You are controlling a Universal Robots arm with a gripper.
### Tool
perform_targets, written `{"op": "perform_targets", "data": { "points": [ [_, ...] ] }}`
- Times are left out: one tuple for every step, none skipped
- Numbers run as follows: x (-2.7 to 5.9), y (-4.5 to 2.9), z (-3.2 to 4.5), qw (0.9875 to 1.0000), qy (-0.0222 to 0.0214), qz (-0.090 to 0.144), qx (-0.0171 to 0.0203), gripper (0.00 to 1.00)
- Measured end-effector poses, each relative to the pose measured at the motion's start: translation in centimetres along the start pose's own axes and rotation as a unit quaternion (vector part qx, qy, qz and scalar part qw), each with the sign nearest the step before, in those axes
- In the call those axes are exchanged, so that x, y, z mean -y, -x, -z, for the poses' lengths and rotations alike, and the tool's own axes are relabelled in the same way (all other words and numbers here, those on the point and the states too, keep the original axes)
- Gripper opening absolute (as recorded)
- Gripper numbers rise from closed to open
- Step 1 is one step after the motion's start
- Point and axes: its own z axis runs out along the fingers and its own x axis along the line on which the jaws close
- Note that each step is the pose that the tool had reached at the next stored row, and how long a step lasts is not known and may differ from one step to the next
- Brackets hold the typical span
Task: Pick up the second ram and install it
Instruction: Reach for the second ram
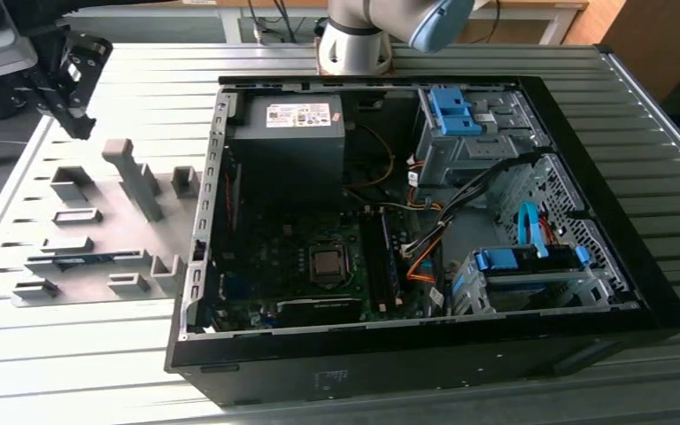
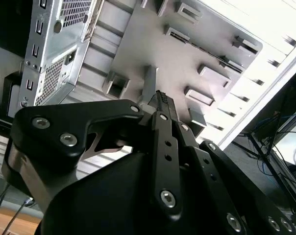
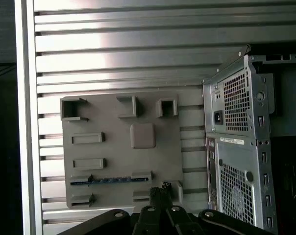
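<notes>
Hanging above the bench, the hand is seen clenched, its fingertips pressed together with nothing between them. Below it and well apart, the second ram is held edge-up between gray holder blocks on a gray fixture plate. It is shown as a slim, long strip, dark blue-green along its upper edge. Beyond the plate, an open computer case is laid on its side on the bench, its interior exposed.

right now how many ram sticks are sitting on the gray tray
1. The ram stick lies in holders along one edge of the gray tray; seen from above, none looks hidden.
</notes>
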Motion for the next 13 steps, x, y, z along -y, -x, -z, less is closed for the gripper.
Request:
{"op": "perform_targets", "data": {
  "points": [
    [0.01, -0.11, 0.00, 1.0000, 0.0000, 0.000, 0.0000, 0.11],
    [0.02, -0.20, 0.01, 1.0000, -0.0001, 0.000, 0.0000, 0.11],
    [0.01, -0.19, 0.00, 1.0000, 0.0001, 0.000, 0.0000, 0.11],
    [0.01, -0.18, 0.00, 1.0000, 0.0001, 0.000, 0.0000, 0.11],
    [0.01, -0.18, 0.00, 1.0000, 0.0000, 0.000, 0.0000, 0.11],
    [0.01, -0.18, 0.00, 1.0000, 0.0000, 0.000, 0.0000, 0.11],
    [0.01, -0.18, 0.00, 1.0000, 0.0000, 0.000, 0.0000, 0.11],
    [0.01, -0.12, 0.00, 1.0000, 0.0000, 0.000, 0.0000, 0.11],
    [0.01, -0.06, 0.00, 1.0000, 0.0000, 0.000, 0.0000, 0.11],
    [0.00, -0.06, 0.00, 1.0000, 0.0000, 0.000, 0.0000, 0.11],
    [0.00, -0.06, 0.00, 1.0000, 0.0000, 0.000, 0.0000, 0.11],
    [0.00, -0.06, 0.00, 1.0000, 0.0000, 0.000, 0.0000, 0.11],
    [0.00, -0.06, 0.00, 1.0000, 0.0000, 0.000, 0.0000, 0.11]
  ]
}}
